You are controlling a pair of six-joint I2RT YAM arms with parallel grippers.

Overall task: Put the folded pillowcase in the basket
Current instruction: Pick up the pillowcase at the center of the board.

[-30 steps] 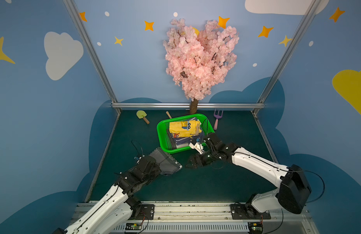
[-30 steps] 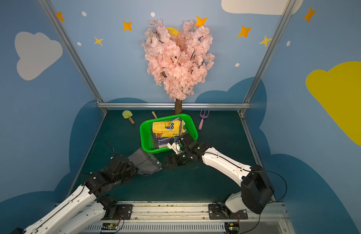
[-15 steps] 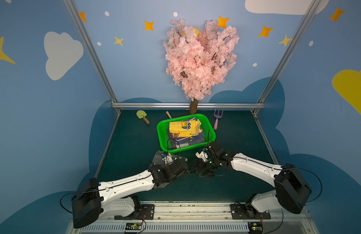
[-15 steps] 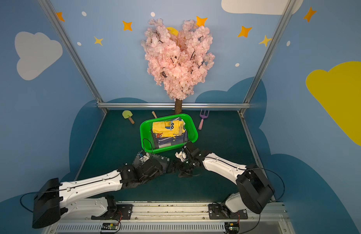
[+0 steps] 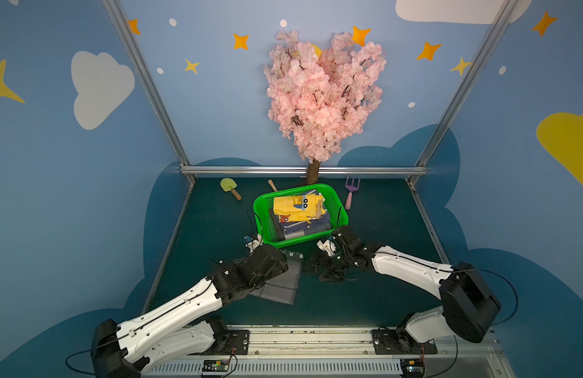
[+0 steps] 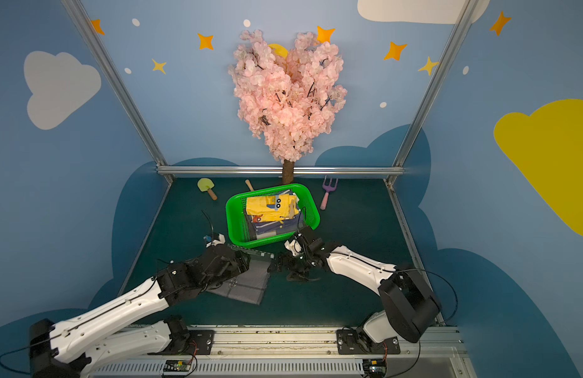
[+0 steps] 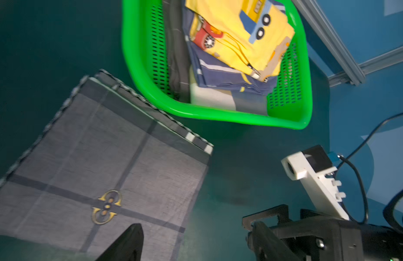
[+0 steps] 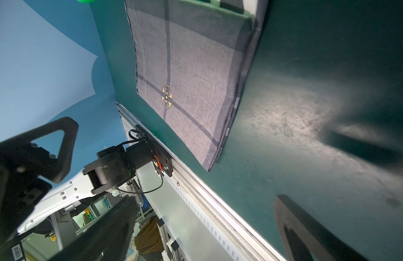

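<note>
Right now the folded pillowcase [image 5: 280,284], grey with darker crossing stripes and a small gold emblem, lies flat on the dark green table [image 5: 381,229]. It sits outside the basket [image 5: 256,212], just beside its near rim, and its striped edge lies close along that rim in the left wrist view. Both top views show the cloth partly covered by the left arm's black wrist.

The left claw [image 7: 199,248] hangs over the pillowcase with its fingers wide apart and no cloth pinched between them. One finger [image 7: 128,244] shows over the cloth's near part; whether it touches the fabric I cannot tell. The right claw [image 8: 202,230] is also spread wide and holds nothing. It sits low over bare table just beside the pillowcase's edge, between the cloth and the basket's near corner.

Inside the green basket a yellow cloth [image 5: 296,206] printed with vehicles rests on a dark blue folded cloth [image 7: 218,74]. Behind the basket stand a pink blossom tree [image 5: 323,95], a small toy shovel [image 5: 229,188] and a purple toy fork [image 5: 350,193].
</note>
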